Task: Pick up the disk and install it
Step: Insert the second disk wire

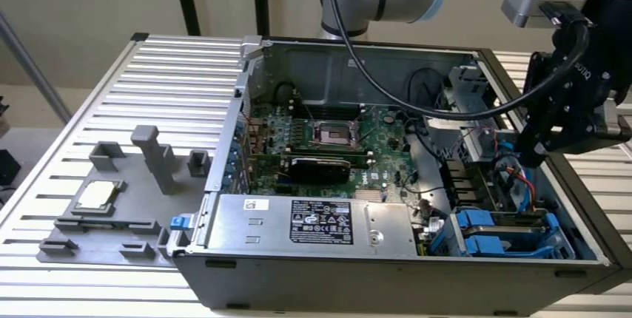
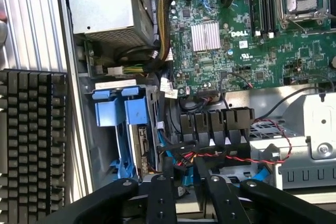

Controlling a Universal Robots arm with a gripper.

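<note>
Gripper hung at right of exterior frame over open computer case; fingers part open.

The black gripper is cut off by the wrist picture's edge, but its fingertips are in view. In the exterior view, the grey ribbed metal table runs past the picture's edges, and the white label text is too small to read.
</note>
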